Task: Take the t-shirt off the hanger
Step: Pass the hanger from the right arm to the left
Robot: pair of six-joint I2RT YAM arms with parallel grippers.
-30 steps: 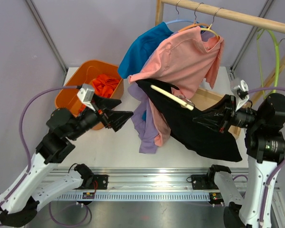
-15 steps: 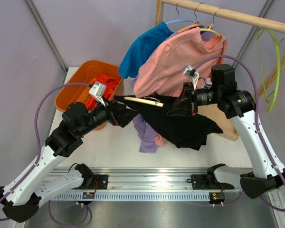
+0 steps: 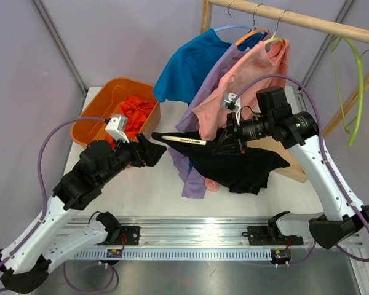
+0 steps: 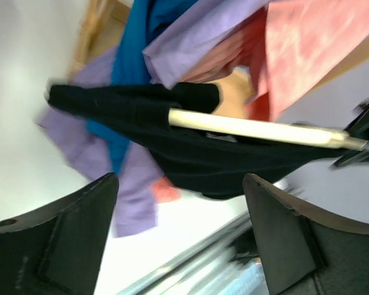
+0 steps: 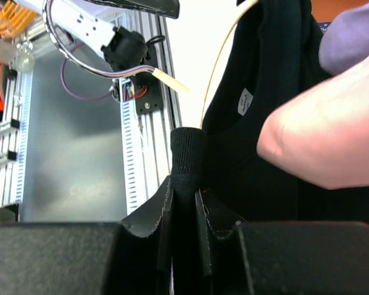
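Above the white table (image 3: pixel 141 190), the black t-shirt (image 3: pixel 246 169) is hanging between the two arms, draped over a cream hanger (image 3: pixel 183 140) whose bare arm is poking out of the cloth toward the right. The right gripper (image 3: pixel 224 145) is pinching a fold of the black knit; its wrist view shows the jaws pressed together on a bunched ridge of fabric close to the neck opening, near the small white neck label (image 5: pixel 244 102). The left gripper (image 3: pixel 154 150) is hovering just beside the shirt's left end with its jaws standing wide apart and nothing between them.

The shirt is looking light, soft and limp: it is sagging in loose folds below the hanger, with its lower edge drooping toward the table. Cloth like this is likely giving no resistance of its own, so a pull on it alone would probably drag the hanger along. The stiff hanger arm is offering the firmer hold, and the exposed cream end looks like the sensible place for the free pincer, while the pinch near the collar draws the neck off. Behind, pink (image 3: pixel 258 74), lilac (image 3: pixel 212 80) and blue (image 3: pixel 187 64) shirts are crowding the wooden rail (image 3: pixel 295 19), the lilac hem hanging just beside the black cloth and liable to snag.
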